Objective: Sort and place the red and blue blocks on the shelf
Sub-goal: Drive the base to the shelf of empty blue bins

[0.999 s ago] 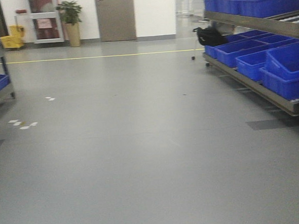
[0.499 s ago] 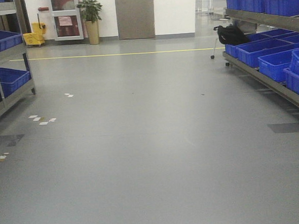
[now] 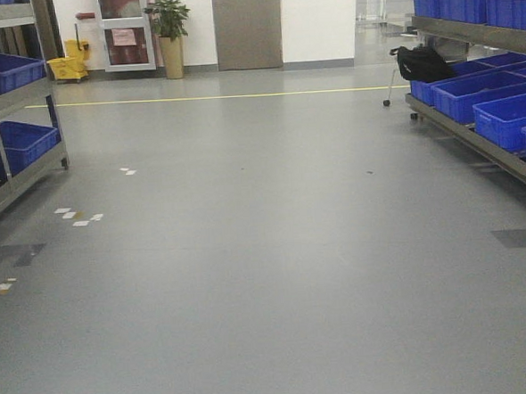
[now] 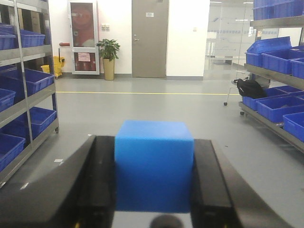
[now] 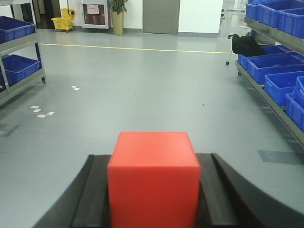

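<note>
Front-facing view: a grey door (image 3: 247,26) stands in the far wall, and the rest is placed from it. Just left of the door is a potted plant (image 3: 170,37), then a white-framed cabinet (image 3: 126,31), then a yellow mop bucket (image 3: 67,66). A yellow floor line (image 3: 212,97) runs across the grey floor (image 3: 269,295) in front of the door. Nearer the camera than the door and well to its left, a metal rack (image 3: 16,96) carries blue bins (image 3: 10,71) on its levels. Well to the door's right, a second rack (image 3: 473,130) holds more blue bins, with a black bag (image 3: 423,62) at the rack end closest to the door. White tape scraps (image 3: 77,217) lie on the floor on the door's left side, near the metal rack.

In the left wrist view the left jaws are closed on a blue block (image 4: 154,166). A black finger (image 4: 102,180) presses against each side face. The block sits upright, its top face showing, straight below the door in the frame and well short of both racks.

In the right wrist view the right jaws grip a red block (image 5: 153,178) the same way, between two black fingers. It too is upright, roughly in line with the door, over open floor between the racks.
</note>
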`<state>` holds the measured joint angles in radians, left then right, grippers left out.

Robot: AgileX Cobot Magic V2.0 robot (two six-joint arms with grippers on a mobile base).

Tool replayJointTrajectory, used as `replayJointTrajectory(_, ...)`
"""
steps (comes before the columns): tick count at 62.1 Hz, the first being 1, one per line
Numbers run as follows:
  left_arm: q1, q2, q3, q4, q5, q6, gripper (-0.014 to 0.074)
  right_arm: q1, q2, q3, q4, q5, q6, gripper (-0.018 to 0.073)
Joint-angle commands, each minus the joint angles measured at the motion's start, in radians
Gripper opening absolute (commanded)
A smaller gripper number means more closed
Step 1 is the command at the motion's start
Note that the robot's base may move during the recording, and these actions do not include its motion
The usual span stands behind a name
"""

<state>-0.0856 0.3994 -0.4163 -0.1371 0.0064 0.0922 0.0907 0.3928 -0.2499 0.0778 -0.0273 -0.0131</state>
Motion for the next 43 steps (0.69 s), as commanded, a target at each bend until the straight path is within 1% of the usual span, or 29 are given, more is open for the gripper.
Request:
replayJointTrajectory(1, 0.002, 0.011, -0.030, -0.001, -0.083, -0.002, 0.0123, -0.006, 0.003, -0.029, -0.007, -0.096, 0.000, 0.0052)
replayJointTrajectory(43, 0.002, 0.011, -0.030, -0.001, -0.083, -0.002, 0.0123, -0.006, 0.003, -0.029, -0.007, -0.096, 0.000, 0.0052)
